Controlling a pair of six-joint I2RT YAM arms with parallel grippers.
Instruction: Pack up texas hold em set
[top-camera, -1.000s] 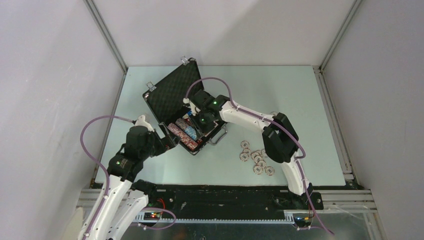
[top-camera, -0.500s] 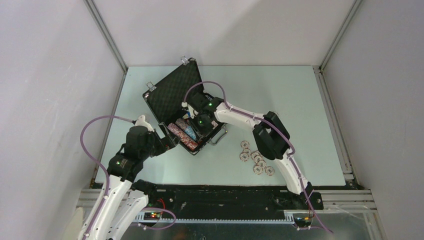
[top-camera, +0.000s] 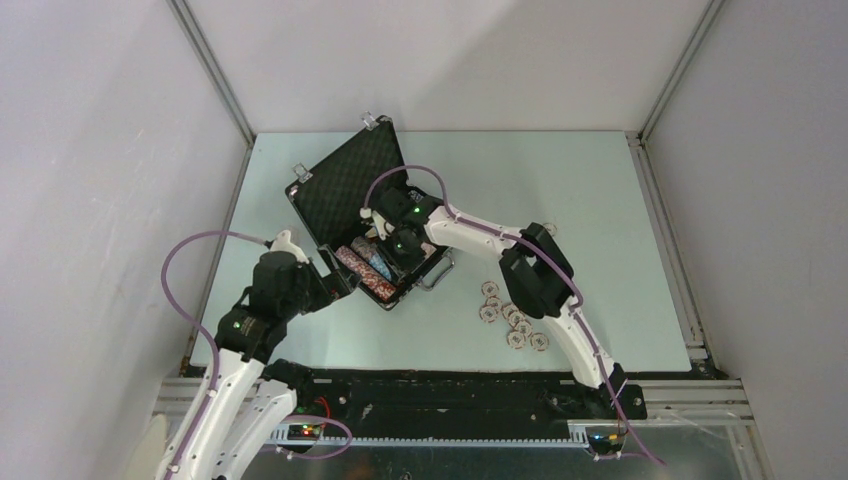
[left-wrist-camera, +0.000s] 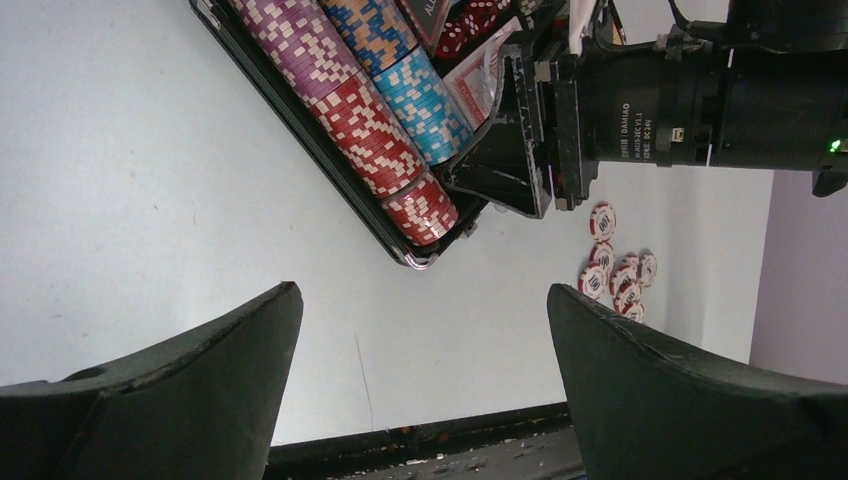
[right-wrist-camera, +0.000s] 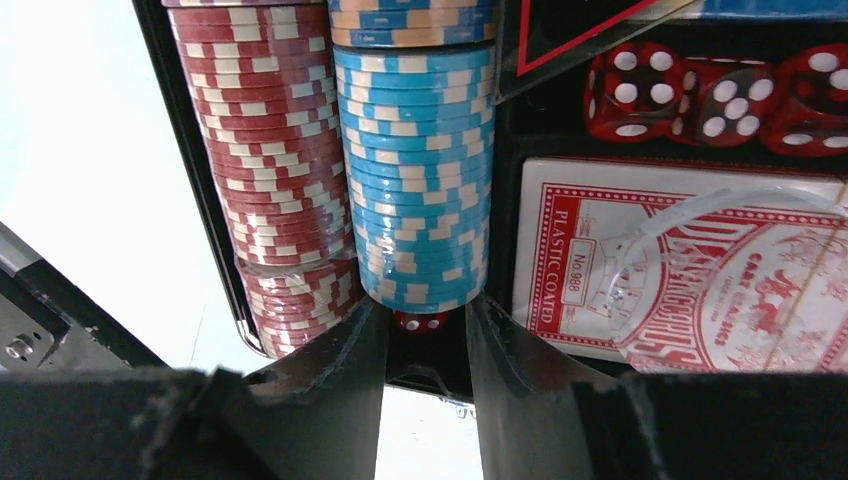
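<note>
The black case (top-camera: 345, 185) lies open at the table's middle left, its lid raised. Rows of red chips (right-wrist-camera: 275, 170) and blue chips (right-wrist-camera: 415, 170) fill its tray, beside a red card deck (right-wrist-camera: 680, 260) and three red dice (right-wrist-camera: 720, 95). My right gripper (right-wrist-camera: 425, 310) is down in the tray at the near end of the blue row. Its jaws stand a little apart around a small red die (right-wrist-camera: 420, 321), with a sliver of space on one side. My left gripper (left-wrist-camera: 420, 300) hovers wide open and empty over the table by the case's near corner (left-wrist-camera: 420, 262).
A cluster of loose red-and-white chips (top-camera: 512, 320) lies on the table to the right of the case. The silver handle (top-camera: 437, 272) sticks out of the case's right side. Metal rails edge the table, with grey walls round it.
The right arm's elbow has swung left and its gripper has moved slightly deeper over the tray, jaws easing a little wider. The left arm has not moved.
</note>
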